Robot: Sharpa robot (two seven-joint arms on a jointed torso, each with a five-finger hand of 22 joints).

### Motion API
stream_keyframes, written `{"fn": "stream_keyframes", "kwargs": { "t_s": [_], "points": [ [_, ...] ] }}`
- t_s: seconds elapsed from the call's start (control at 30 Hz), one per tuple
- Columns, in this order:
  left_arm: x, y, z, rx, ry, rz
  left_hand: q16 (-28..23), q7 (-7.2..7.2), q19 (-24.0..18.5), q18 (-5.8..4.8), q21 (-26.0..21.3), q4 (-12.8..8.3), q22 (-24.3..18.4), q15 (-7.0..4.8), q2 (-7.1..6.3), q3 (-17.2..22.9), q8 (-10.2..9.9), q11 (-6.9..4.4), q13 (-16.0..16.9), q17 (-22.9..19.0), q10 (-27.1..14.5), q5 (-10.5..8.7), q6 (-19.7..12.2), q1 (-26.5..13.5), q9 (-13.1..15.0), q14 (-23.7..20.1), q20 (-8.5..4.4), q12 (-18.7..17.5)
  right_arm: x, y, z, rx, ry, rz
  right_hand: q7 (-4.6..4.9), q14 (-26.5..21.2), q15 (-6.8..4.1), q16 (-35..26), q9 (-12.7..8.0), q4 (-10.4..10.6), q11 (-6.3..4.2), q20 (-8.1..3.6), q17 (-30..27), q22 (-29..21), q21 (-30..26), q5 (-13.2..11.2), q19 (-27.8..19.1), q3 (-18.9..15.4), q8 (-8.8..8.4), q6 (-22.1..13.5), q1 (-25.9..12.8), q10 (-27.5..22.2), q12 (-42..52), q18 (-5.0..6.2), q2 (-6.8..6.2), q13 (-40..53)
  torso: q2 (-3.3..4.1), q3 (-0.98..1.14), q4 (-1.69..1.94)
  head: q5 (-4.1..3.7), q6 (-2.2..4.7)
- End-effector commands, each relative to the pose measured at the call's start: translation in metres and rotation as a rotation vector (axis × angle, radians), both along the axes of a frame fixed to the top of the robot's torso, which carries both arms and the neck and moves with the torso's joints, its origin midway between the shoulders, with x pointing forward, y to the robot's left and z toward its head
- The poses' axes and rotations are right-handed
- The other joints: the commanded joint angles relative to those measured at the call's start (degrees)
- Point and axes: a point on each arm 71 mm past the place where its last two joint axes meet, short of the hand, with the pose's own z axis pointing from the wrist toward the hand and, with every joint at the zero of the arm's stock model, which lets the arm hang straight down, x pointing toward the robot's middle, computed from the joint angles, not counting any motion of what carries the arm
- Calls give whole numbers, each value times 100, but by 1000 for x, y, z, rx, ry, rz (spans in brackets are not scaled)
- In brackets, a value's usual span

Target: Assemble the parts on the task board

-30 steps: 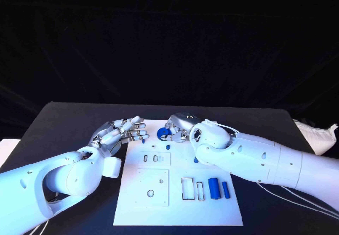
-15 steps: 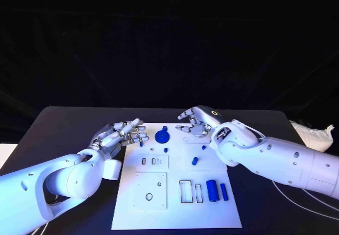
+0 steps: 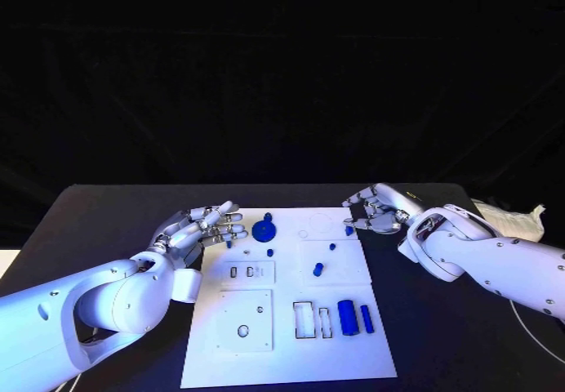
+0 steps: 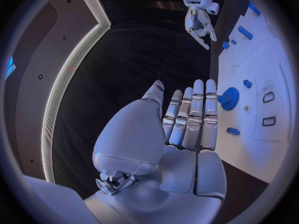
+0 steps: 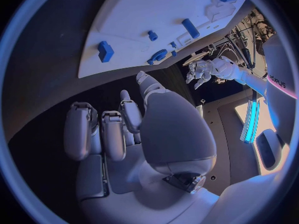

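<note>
Parts lie scattered on the white board (image 3: pixel 295 343), blue gear (image 3: pixel 264 231) loose by your left hand (image 3: pixel 197 229); both hands, right hand (image 3: pixel 379 210) too, hang empty. Watch it: a careless reach could knock that gear off its spot.

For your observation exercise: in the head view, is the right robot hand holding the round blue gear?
No. The right robot hand is empty at the task board's far right corner, while the round blue gear lies apart on the board.
</note>
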Motion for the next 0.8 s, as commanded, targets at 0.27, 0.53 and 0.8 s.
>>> {"fn": "stream_keyframes", "kwargs": {
  "t_s": [0.27, 0.53, 0.8],
  "points": [
    [-1, -2, -1, -16, 0, -20, -17, 25, 43, 68, -36, -41, -10, 1, -5, -2, -27, 2, -5, 9, 38, -20, 26, 49, -7, 39, 13, -26, 1, -18, -21, -9, 110, 13, 18, 452, 5, 21, -11, -50, 15, 11, 800, -2, 18, -9, 23, -20, -33, -53, 57, -24, -90, -69, -25, -44, -8, -11, 16, -24, -14],
    [-1, -3, -1, -16, 0, -20, -17, 25, 43, 68, -36, -41, -10, 1, -5, -2, -27, 2, -5, 9, 38, -20, 26, 49, -7, 39, 13, -26, 4, -20, -32, -24, 131, 1, 21, 451, 7, 19, -17, -66, 18, 13, 798, -5, 16, -17, 21, -25, -38, -73, 69, -32, -104, -69, -31, -52, -10, -10, 8, 3, -39],
    [-1, -2, -1, -16, 1, -20, -17, 25, 43, 68, -36, -41, -10, 1, -5, -2, -27, 2, -5, 9, 38, -20, 26, 49, -7, 39, 13, -26, 6, -21, -36, -32, 143, 0, 23, 451, 9, 19, -20, -84, 20, 15, 800, -2, 17, -56, 22, -11, -30, -73, 92, -28, -100, -70, 0, -49, -9, -11, 4, 9, -60]
  ]
}}
